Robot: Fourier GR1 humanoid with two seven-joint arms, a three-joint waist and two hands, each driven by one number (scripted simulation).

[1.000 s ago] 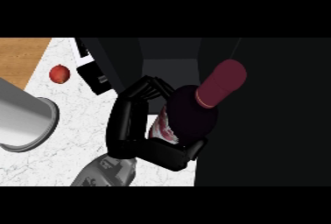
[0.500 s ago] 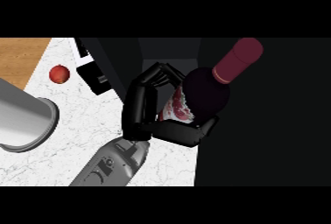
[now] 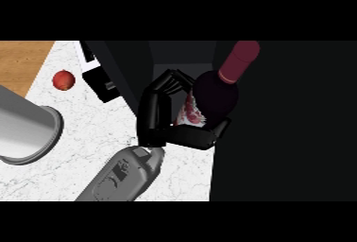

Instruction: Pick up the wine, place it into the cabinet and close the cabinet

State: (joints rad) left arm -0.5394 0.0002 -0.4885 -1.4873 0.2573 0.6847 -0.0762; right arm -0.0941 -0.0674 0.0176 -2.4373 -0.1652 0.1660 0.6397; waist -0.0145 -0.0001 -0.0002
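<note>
- The wine bottle (image 3: 215, 94) sits in 1 hand (image 3: 164, 120), tilted, its dark red capped neck pointing to the far right and its body already in front of the dark cabinet (image 3: 279, 123) opening.
- The fingers (image 3: 167, 85) are curled round the left side of the bottle's body and the thumb hooks under it near the label, so the hand is closed on the bottle; which hand it is I judge to be the left, as only 1 forearm shows.
- The other hand is out of sight.
- Handling, as a judgement: a glass bottle is stiff, heavy, smooth and breakable, so it may slip or swing; holding the wide body at the label, as here, looks safer than the thin neck.
- On the white desk (image 3: 83, 123) to the left lie a grey metal pot (image 3: 24, 127) and, farther off, a small red fruit (image 3: 63, 79), both well apart from the bottle.
</note>
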